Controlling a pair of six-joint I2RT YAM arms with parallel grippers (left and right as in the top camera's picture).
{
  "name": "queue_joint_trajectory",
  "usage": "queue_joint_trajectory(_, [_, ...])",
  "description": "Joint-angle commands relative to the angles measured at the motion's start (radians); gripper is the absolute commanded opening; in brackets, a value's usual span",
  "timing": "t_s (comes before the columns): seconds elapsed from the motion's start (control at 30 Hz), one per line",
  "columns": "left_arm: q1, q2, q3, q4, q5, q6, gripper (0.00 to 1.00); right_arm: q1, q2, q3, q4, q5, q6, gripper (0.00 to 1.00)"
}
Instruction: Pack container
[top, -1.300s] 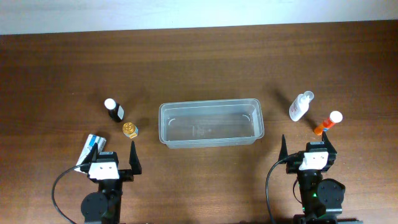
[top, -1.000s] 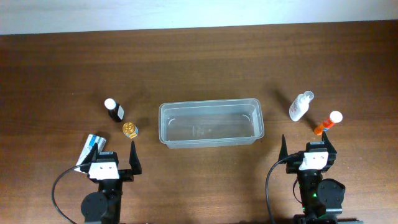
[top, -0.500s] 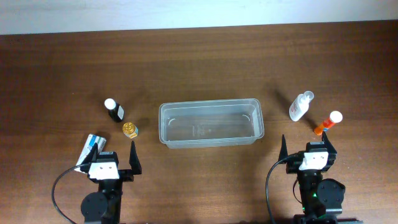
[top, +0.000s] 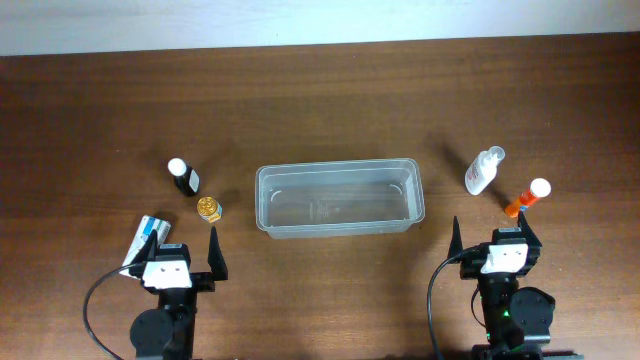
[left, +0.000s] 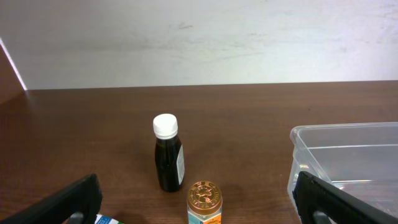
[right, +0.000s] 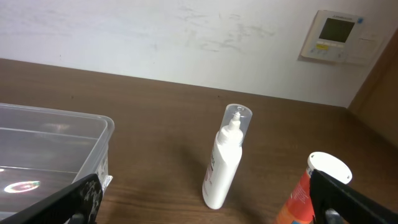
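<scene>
At the middle of the desk (top: 320, 100) sits the container (top: 340, 198), a clear plastic tub whose inside shows only its own bare floor. Left of it stand a dark bottle with a white cap (top: 184, 177) and a small gold-lidded jar (top: 209, 209). A blue-and-white packet (top: 143, 238) lies by the left claw (top: 177, 243). To the tub's right are a white spray bottle (top: 483, 171) and an orange white-capped tube (top: 526, 197). Both the left claw and the right claw (top: 495, 230) gape fully wide, holding nothing.
</scene>
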Motion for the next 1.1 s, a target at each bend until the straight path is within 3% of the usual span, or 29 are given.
queue_joint_trajectory(0.0, [-0.002,-0.003,-0.002,-0.005,0.010,0.016,0.99,0.005,-0.009,-0.005,-0.005,0.027,0.000,0.98])
queue_joint_trajectory(0.97, [-0.002,-0.003,-0.002,-0.004,0.011,0.016,0.99,0.005,-0.009,-0.005,-0.005,0.024,0.002,0.98])
queue_joint_trajectory(1.07, [-0.003,-0.003,-0.002,-0.004,0.012,0.015,0.99,0.005,-0.009,-0.005,-0.005,0.023,0.052,0.98])
